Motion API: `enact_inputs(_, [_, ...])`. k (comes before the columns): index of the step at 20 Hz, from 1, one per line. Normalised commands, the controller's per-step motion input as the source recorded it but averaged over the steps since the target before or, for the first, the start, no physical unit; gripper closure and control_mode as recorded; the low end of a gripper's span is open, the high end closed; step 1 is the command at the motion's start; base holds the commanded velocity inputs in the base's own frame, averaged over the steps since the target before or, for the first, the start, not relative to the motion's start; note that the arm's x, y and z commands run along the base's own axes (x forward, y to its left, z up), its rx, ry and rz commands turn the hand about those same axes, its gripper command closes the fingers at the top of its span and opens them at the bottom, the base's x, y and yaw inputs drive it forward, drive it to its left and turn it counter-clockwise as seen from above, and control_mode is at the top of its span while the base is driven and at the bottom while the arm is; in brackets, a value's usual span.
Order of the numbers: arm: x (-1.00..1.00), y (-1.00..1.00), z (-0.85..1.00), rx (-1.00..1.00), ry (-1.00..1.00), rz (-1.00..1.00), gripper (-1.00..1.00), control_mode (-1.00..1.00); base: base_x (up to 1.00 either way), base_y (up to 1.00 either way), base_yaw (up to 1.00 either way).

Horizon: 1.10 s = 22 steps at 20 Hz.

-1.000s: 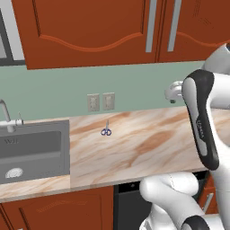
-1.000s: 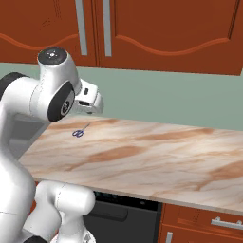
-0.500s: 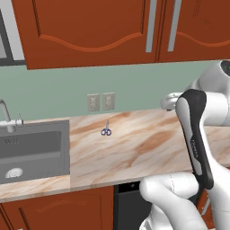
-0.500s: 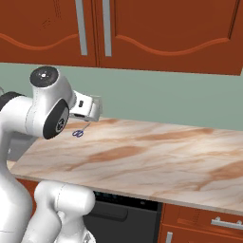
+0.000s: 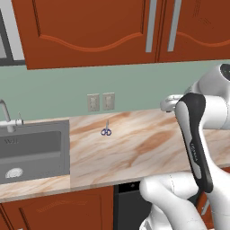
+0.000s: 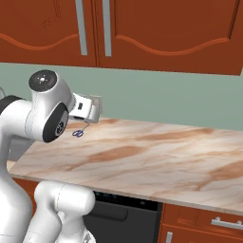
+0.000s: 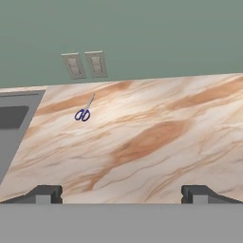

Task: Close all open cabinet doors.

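While the arm folds in front of the base, the gripper (image 7: 121, 194) hangs above the marble counter (image 7: 156, 142), jaws spread wide, nothing between them. Its fingertips (image 7: 45, 193) stand well apart at the bottom of the hand view, aimed toward the counter's back edge & green wall. Cabinet doors (image 5: 90, 31) are up on the wall above the counter's back edge, well above the gripper; their silver bar handles (image 5: 152, 24) sit side by side w/ door faces flush. Blue scissors (image 7: 83, 113) lie near the counter's back edge, beside the sink (image 5: 31, 148), under the two wall outlets (image 7: 85, 64).
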Motion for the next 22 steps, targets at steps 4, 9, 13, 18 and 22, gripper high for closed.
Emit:
enact_inputs(4, [0.00, 0.00, 0.00, 0.00, 0.00, 0.00, -1.00, -1.00, 0.00, 0.00, 0.00])
enact_inputs(9, [0.00, 0.00, 0.00, 0.00, 0.00, 0.00, -1.00, -1.00, 0.00, 0.00, 0.00])
enact_inputs(13, [0.00, 0.00, 0.00, 0.00, 0.00, 0.00, -1.00, -1.00, 0.00, 0.00, 0.00])
enact_inputs(18, [0.00, 0.00, 0.00, 0.00, 0.00, 0.00, -1.00, -1.00, 0.00, 0.00, 0.00])
enact_inputs(22, [0.00, 0.00, 0.00, 0.00, 0.00, 0.00, -1.00, 1.00, 0.00, 0.00, 0.00])
